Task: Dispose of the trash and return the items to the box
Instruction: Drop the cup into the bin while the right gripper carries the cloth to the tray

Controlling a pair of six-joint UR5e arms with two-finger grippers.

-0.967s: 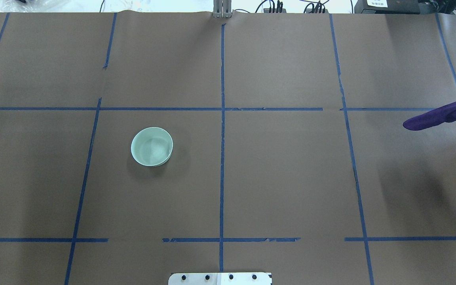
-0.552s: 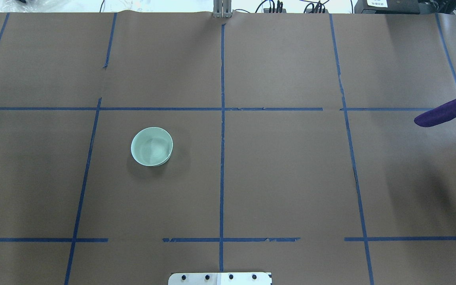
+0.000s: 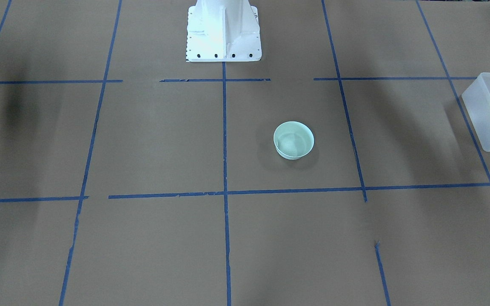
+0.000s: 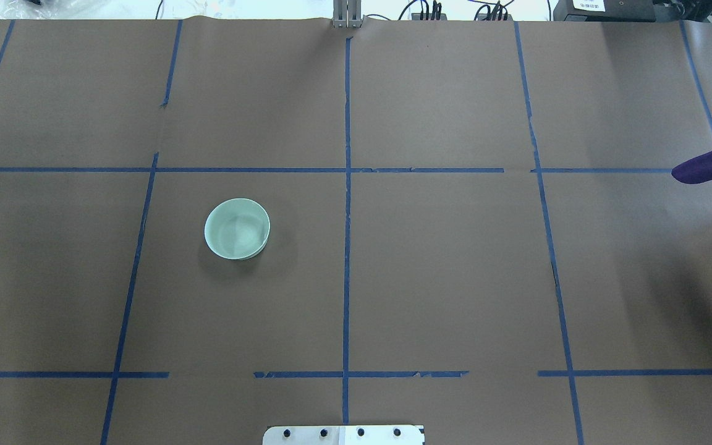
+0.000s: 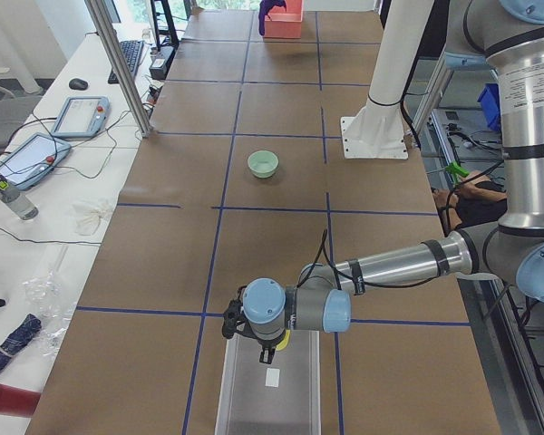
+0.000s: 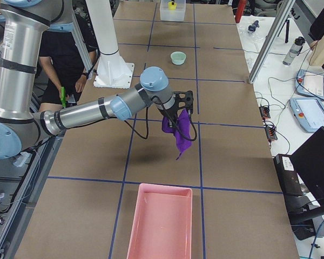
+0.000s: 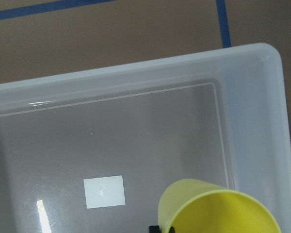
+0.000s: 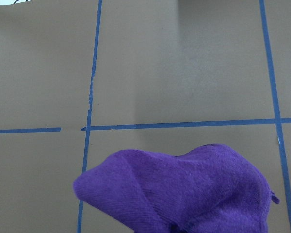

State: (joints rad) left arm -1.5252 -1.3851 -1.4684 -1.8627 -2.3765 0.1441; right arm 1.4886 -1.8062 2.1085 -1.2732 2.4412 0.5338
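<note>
yellow cup (image 7: 214,209) tilted, over frosted box (image 7: 136,74)

The left arm (image 5: 390,265) and right arm (image 6: 81,114) are showing silver tube links and pale blue joint caps (image 5: 263,304). A black cable (image 5: 324,249) is trailing along the left forearm. Black screws (image 3: 216,55) are lining the white pedestal (image 3: 223,29).

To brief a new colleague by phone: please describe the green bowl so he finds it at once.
Start at the robot's white base on the brown table taped with blue lines. The bowl stands in the square just before it, toward the robot's left. It alone is round and pale green; the frosted box and pink tray are rectangular, at the table's ends.
</note>
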